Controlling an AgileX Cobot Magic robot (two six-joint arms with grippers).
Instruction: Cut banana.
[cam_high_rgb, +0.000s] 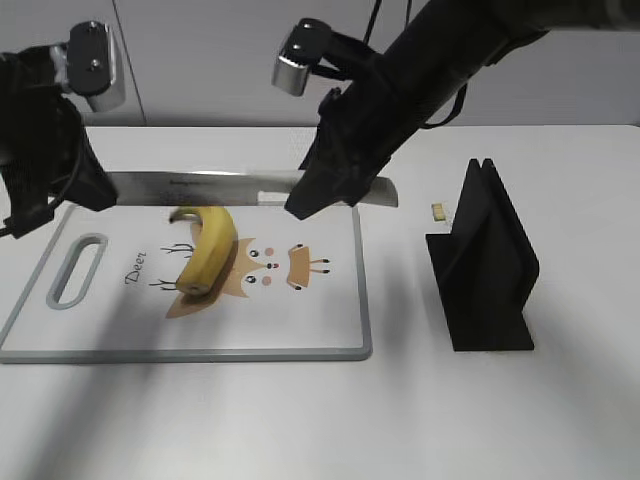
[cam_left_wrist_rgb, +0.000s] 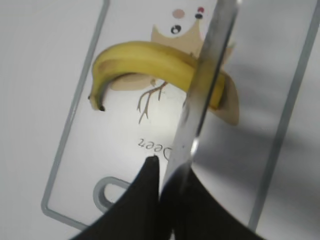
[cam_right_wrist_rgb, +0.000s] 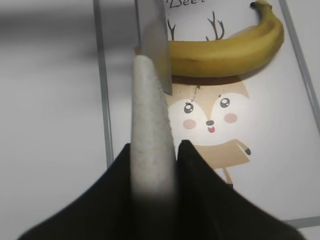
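Note:
The yellow banana (cam_high_rgb: 205, 250) lies whole on the white deer-print cutting board (cam_high_rgb: 200, 352). A long knife (cam_high_rgb: 200, 187) hangs level above the board, over the banana's blunt end. My right gripper (cam_high_rgb: 322, 195) is around the knife's grey handle (cam_right_wrist_rgb: 150, 125). My left gripper (cam_high_rgb: 93, 192) is shut on the blade's tip end (cam_left_wrist_rgb: 200, 100). In the left wrist view the blade crosses over the banana (cam_left_wrist_rgb: 145, 60) near its blunt end, with my left gripper (cam_left_wrist_rgb: 167, 162) below. In the right wrist view the blade runs over the banana (cam_right_wrist_rgb: 225, 50) from my right gripper (cam_right_wrist_rgb: 152, 145).
A black knife stand (cam_high_rgb: 485, 265) is on the table right of the board. A small pale scrap (cam_high_rgb: 437, 211) lies beside it. The board has a grey handle slot (cam_high_rgb: 78, 270) at its left end.

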